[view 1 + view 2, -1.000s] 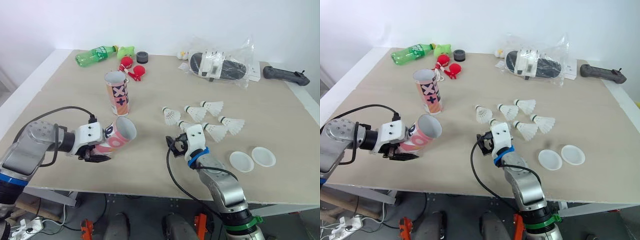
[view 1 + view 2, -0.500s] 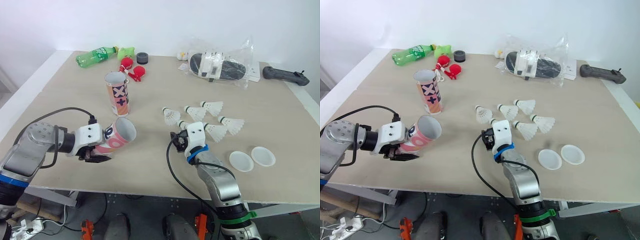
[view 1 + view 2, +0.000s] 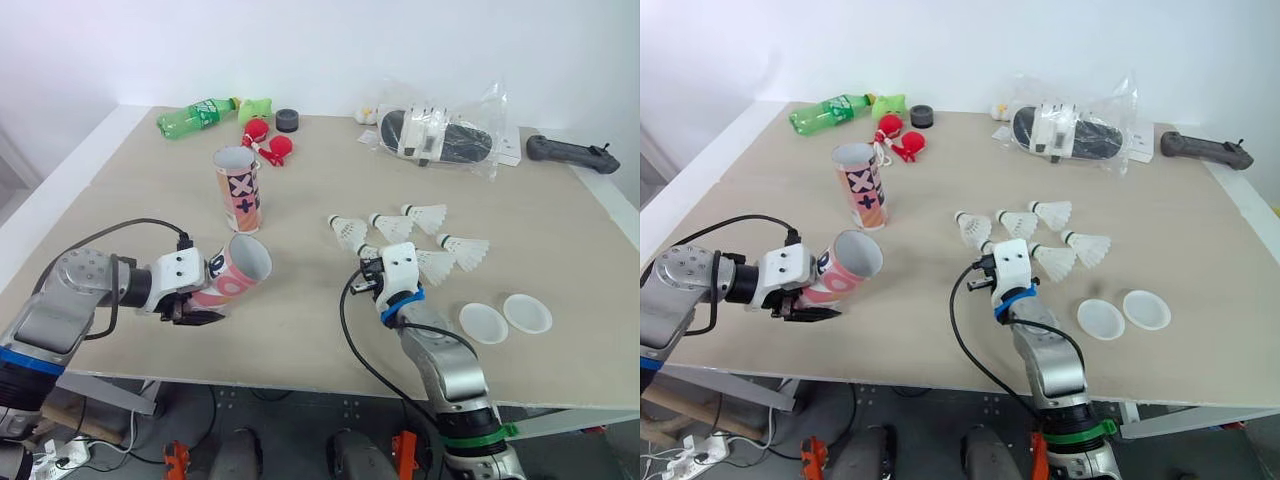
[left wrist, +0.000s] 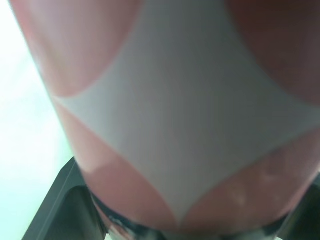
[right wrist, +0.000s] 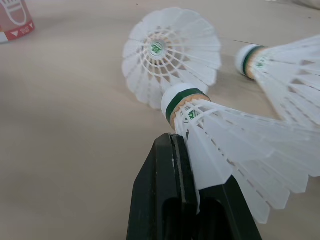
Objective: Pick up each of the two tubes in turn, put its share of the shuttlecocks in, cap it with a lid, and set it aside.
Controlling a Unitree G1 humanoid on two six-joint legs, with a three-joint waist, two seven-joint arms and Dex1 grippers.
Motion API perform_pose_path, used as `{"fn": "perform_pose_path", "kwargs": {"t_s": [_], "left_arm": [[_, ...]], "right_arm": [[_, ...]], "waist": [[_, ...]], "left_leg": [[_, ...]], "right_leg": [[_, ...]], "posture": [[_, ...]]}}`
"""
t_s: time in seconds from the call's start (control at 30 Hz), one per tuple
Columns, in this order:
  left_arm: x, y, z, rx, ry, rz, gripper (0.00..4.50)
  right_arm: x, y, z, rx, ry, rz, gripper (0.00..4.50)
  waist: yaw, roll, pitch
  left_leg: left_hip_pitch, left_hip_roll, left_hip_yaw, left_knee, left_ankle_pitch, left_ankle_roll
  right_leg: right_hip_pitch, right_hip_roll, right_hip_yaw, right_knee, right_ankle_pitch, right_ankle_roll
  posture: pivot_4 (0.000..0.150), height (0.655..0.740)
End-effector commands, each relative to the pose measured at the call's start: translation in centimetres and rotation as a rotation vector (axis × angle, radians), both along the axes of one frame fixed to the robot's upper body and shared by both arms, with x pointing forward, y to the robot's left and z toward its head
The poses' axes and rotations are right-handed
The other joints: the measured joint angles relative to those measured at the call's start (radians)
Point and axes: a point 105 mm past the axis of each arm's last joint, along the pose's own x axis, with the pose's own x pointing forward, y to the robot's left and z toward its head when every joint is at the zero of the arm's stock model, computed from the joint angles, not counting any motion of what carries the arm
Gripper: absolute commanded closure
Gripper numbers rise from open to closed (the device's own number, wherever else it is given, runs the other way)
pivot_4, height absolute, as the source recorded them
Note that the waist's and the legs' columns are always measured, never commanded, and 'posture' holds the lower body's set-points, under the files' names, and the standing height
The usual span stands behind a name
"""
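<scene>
My left gripper (image 3: 192,306) is shut on a pink and white tube (image 3: 238,270), held tilted with its open mouth toward the shuttlecocks; its black fingers (image 4: 65,187) flank the tube wall. A second patterned tube (image 3: 238,187) stands upright behind it. My right gripper (image 5: 186,150) is shut on the feather skirt of the nearest shuttlecock (image 5: 220,135), whose green-banded cork (image 3: 363,251) points toward the tube. Several other shuttlecocks (image 3: 392,226) lie just beyond. Two white lids (image 3: 483,322) (image 3: 527,312) lie flat to the right of my right arm.
Along the far edge lie a green bottle (image 3: 195,115), red toys (image 3: 265,140), a black disc (image 3: 288,119), a plastic bag with black gear (image 3: 440,135) and a black handle (image 3: 570,152). The table's front edge runs beneath both arms.
My right gripper has moved forward to the nearest shuttlecock and gone from open to shut on its skirt. The left arm keeps the tilted tube still.
</scene>
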Motion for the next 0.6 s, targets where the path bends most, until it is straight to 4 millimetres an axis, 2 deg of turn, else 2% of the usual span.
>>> {"fn": "perform_pose_path", "kwargs": {"t_s": [0.03, 0.2, 0.37, 0.53, 0.6], "left_arm": [[-0.3, 0.2, -1.8, 0.016, 0.05, 0.021, 1.49], [-0.2, 0.0, -2.2, 0.01, 0.055, 0.022, 1.49], [0.0, -0.5, -2.9, 0.004, 0.066, 0.018, 1.49], [0.3, -0.8, -3.2, 0.008, 0.068, 0.01, 1.49], [0.4, -0.8, -3.1, 0.008, 0.066, 0.008, 1.49]], "right_arm": [[-2.2, -0.5, 2.7, -0.031, -0.069, 0.066, 4.46], [-4.5, 0.3, 5.0, -0.073, -0.111, 0.219, 4.46], [-8.2, 3.8, 10.0, -0.15, -0.299, 0.686, 4.46], [-8.8, 5.0, 12.5, -0.259, -0.306, 0.938, 4.46], [-8.4, 5.9, 13.6, -0.38, -0.314, 1.035, 4.46]], "waist": [[0.001, 0.005, -0.003], [0.001, 0.009, -0.006], [0.002, 0.01, -0.006], [0.003, 0.01, -0.007], [0.001, 0.011, -0.006]], "left_leg": [[0.0, 0.0, 0.0, 0.0, 0.0, 0.0], [0.001, -0.001, 0.0, 0.0, 0.0, 0.001], [0.002, -0.001, 0.0, 0.001, 0.002, 0.003], [0.005, -0.002, 0.002, 0.001, 0.003, 0.005], [0.006, -0.003, 0.003, 0.001, 0.003, 0.005]], "right_leg": [[0.0, 0.0, 0.0, 0.0, -0.001, 0.001], [0.001, 0.0, 0.0, 0.0, 0.0, 0.0], [0.002, -0.001, 0.001, 0.0, 0.001, 0.001], [0.002, -0.004, -0.001, 0.0, 0.002, 0.002], [0.003, -0.006, -0.001, 0.0, 0.002, 0.002]], "posture": [[0.15, 0.74], [0.15, 0.74], [0.15, 0.74], [0.15, 0.74], [0.15, 0.74]]}}
